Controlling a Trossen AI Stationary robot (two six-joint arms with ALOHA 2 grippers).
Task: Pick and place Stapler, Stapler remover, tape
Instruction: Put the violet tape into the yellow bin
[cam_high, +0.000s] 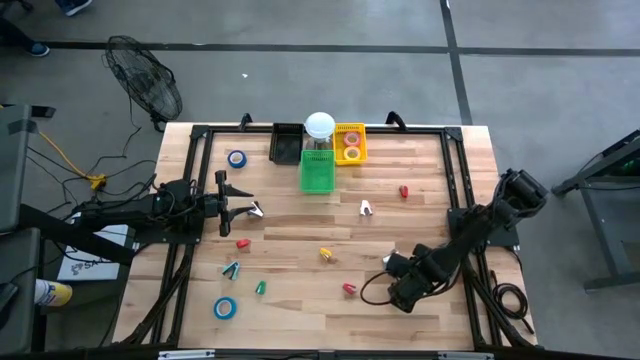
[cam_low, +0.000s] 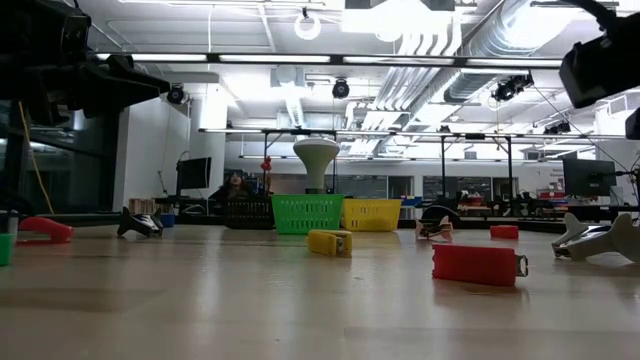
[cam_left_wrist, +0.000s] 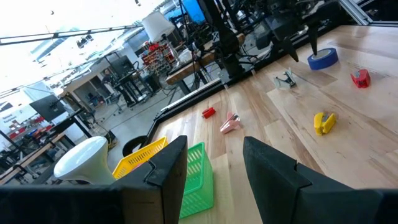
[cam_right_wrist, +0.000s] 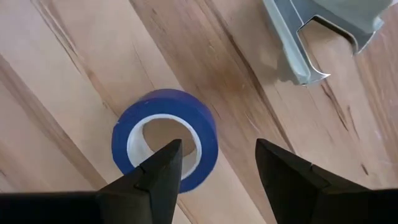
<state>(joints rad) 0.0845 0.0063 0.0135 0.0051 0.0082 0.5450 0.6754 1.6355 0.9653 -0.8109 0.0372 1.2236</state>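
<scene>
Right arm: reaching low toward 4 o'clock on the surface (cam_high: 300, 225); right gripper (cam_right_wrist: 217, 149) pointing down over the blue tape (cam_right_wrist: 208, 134).
Right fingers: standing apart, holding nothing.
Left gripper (cam_left_wrist: 214, 143): waiting at 9 o'clock, fingers parted, gripping nothing.

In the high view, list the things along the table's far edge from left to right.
blue tape roll → black basket → green basket → yellow basket

Workshop: exposed ducts (cam_low: 480, 50), workbenches (cam_left_wrist: 124, 93)
</scene>
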